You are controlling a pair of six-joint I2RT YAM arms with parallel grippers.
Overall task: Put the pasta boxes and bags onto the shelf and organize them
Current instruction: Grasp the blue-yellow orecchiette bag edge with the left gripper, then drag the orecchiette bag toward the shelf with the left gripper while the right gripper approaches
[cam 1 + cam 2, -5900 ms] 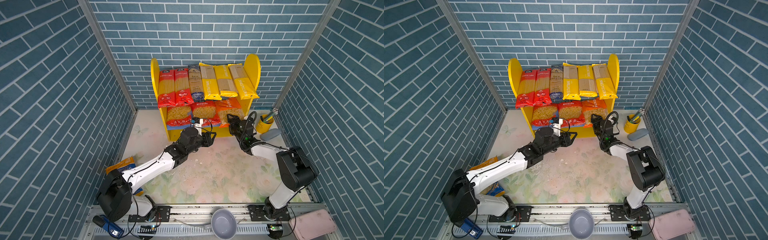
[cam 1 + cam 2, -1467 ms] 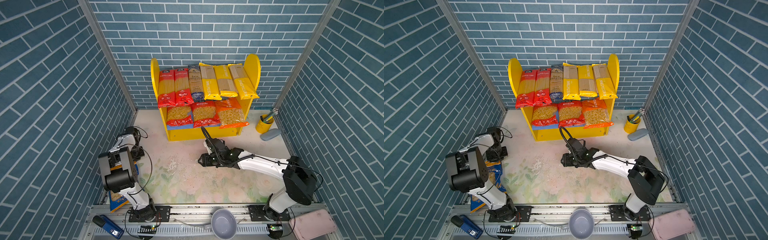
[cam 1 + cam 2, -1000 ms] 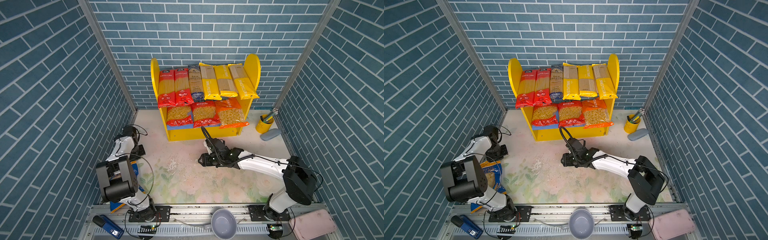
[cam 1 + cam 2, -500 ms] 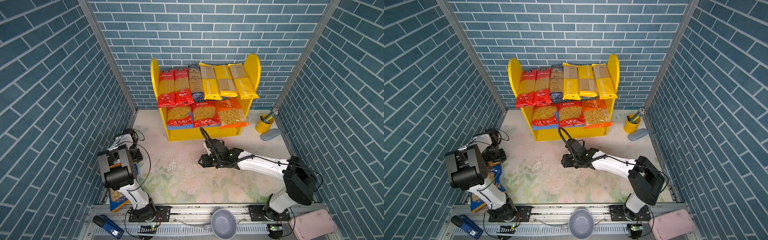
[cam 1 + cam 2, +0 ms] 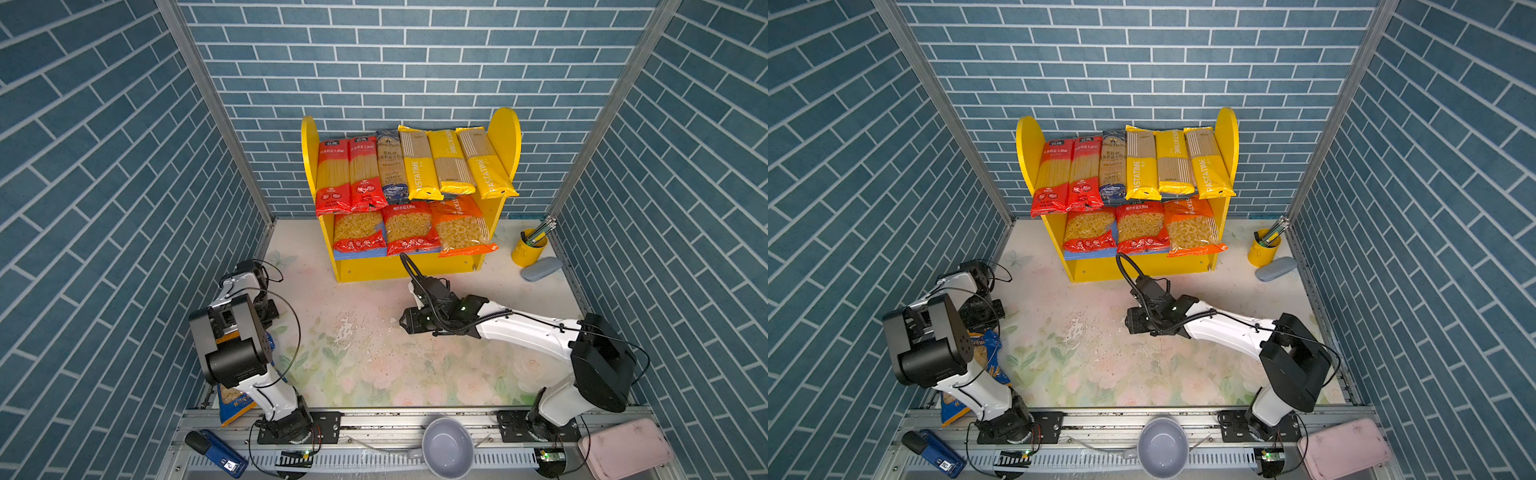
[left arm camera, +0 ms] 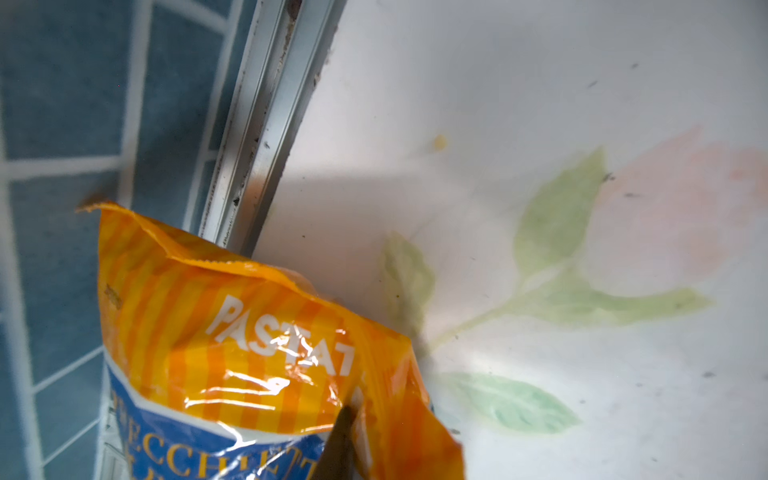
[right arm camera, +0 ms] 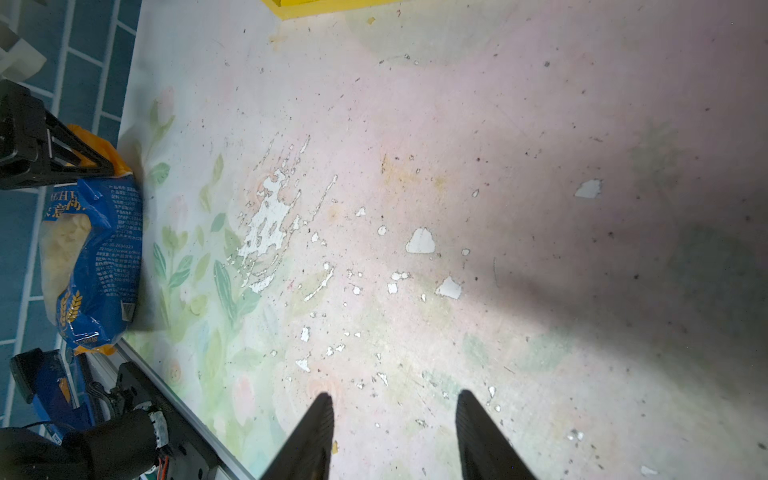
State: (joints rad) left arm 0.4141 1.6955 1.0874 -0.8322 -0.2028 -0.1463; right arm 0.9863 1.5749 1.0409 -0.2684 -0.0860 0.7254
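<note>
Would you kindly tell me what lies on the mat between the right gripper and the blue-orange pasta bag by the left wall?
Nothing stands there: the right wrist view shows only bare, flaking floral mat between the right gripper and the blue-orange pasta bag.

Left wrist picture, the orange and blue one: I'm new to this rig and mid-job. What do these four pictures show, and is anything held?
Two white robot arms work on a floral table. Both top views look down on the whole scene from overhead. Each wrist picture comes from a camera on an arm, looking past its end effector. The left wrist picture is filled by the blue-orange pasta bag at the table's left edge; the left end effector is shut on its orange top. The right end effector hangs open and empty over mid-table. On the shelf, six spaghetti packs lie on top and three short-pasta bags below.
</note>
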